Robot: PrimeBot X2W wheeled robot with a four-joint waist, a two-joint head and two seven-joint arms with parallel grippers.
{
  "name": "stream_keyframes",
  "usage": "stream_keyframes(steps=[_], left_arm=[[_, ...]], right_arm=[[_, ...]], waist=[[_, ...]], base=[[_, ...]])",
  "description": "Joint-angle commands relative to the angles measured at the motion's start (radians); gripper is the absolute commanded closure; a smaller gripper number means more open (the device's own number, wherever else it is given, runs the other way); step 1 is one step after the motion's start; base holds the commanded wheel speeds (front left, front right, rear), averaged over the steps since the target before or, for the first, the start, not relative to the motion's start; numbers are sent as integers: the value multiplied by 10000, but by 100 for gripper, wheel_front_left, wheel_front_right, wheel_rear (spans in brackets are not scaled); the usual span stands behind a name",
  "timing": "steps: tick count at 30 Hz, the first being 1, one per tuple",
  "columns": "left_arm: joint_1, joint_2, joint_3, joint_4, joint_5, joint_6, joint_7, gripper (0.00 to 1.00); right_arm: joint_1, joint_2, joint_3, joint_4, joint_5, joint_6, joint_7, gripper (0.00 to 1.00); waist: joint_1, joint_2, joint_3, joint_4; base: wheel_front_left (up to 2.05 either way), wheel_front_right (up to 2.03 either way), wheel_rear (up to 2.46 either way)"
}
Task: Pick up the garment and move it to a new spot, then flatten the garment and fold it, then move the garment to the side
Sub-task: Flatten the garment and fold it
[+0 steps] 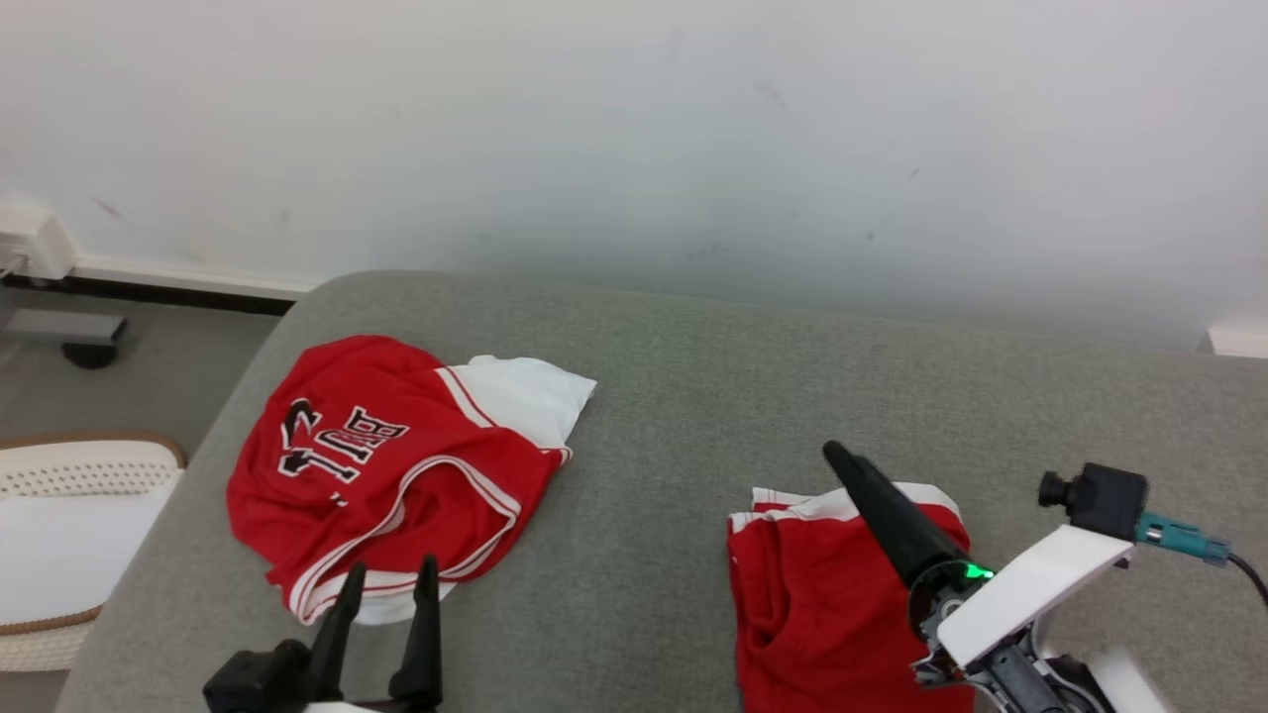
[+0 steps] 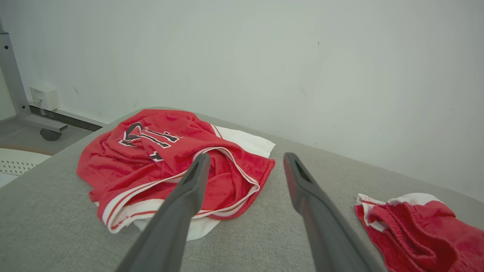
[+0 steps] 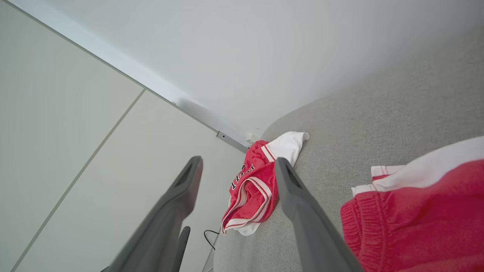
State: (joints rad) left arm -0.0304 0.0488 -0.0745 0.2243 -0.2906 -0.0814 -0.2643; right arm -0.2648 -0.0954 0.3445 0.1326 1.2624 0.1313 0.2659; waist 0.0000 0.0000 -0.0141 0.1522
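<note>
step: moving aside, seems done | red shorts (image 1: 812, 594) folded, lower right on grey cushion (image 1: 674, 396) | right fingers (image 3: 298, 204) wide, empty, over them | left fingers (image 2: 181, 211) wide, empty | next: probably lift clear; crumpled jersey (image 1: 367, 456) waits centre-left

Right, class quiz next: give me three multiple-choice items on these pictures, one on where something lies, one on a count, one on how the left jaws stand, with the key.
1. In the head view, where does the lettered jersey lie relative to the red shorts?
A. To their left, apart
B. On top of them
C. To their right

2. How many red garments lie on the grey cushion?
A. One
B. Two
C. Four

3. How do the jaws of the left gripper stand?
A. Shut on the jersey
B. Open, holding nothing
C. Shut on the shorts

Key: 1 A, bare cushion lies between them; 2 B, the jersey and the shorts; 3 B, the left wrist view shows the fingers apart with nothing gripped.
</note>
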Motion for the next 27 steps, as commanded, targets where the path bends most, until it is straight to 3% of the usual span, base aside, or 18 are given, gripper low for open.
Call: stream_keyframes(steps=[1,8,11,15,19,27], left_arm=[[-80,33,63,-48,37,3,-1,0],[-202,33,349,-286,193,27,-1,0],[-212,30,429,-362,246,47,1,0],[-193,34,536,-432,290,84,-1,0],[-101,34,688,-506,235,183,-1,0],[174,34,734,-592,158,335,-1,0]], right_arm=[[139,-328,47,-498,-29,-12,-314,0],[284,-1605,89,-1734,-1381,-11,-2393,0],[357,-2161,-47,-1555,-2404,-11,-3371,0],[513,-2438,-372,-988,-3500,-11,-4287,0],[733,-2443,-772,-269,-4793,-11,-4835,0],[1388,-1793,-1363,468,-6419,-12,-5284,0]], waist=[[0,0,1,-318],[0,0,-15,-1163],[0,0,-17,-1476],[0,0,-10,-1817],[0,0,32,-2116],[0,0,27,-2366]], base=[[0,0,0],[0,0,0],[0,0,0],[0,0,0],[0,0,0],[0,0,0]])
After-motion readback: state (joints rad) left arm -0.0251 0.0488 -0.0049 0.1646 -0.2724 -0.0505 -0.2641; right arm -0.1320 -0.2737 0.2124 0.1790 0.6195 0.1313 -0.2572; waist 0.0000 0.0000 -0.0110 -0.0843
